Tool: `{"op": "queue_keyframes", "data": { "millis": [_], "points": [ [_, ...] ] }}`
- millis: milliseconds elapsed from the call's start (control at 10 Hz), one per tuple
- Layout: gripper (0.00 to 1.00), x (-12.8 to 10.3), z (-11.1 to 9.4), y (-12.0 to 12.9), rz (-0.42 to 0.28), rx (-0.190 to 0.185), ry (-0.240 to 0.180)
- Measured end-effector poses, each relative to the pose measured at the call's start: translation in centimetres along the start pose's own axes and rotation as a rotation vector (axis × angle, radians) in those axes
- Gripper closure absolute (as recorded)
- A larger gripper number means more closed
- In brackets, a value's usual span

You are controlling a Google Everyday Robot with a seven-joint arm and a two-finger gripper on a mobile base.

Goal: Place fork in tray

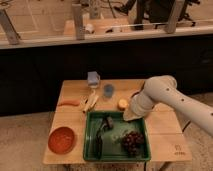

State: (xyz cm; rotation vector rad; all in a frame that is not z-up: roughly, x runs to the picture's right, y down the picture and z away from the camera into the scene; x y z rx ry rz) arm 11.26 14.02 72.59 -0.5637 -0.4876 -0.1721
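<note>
Fork placement worries me: I can't find the fork anywhere, nor tell whether the end effector (129, 116), hanging at the back right corner of the green tray (91, 134), near the desk's (162, 129) middle, grips anything. Releasing blind risks missing the tray, or dropping onto the grapes (133, 141).

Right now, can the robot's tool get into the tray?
Probably yes. The tool sits at the tray's back right rim, hidden under the arm. The tray is open on top, with bare space between the dark utensil and the grapes.
</note>
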Motion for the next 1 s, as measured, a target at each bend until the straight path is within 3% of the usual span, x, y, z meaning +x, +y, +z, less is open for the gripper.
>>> {"op": "queue_keyframes", "data": {
  "millis": [400,700,1000],
  "points": [
    [0.24,1.3,1.7,-1.7,-0.042,0.0,0.042],
    [0.2,2.7,1.4,-2.1,-0.053,-0.009,0.082],
    [0.2,4.3,0.6,-2.9,-0.017,-0.005,0.105]
  ]
}}
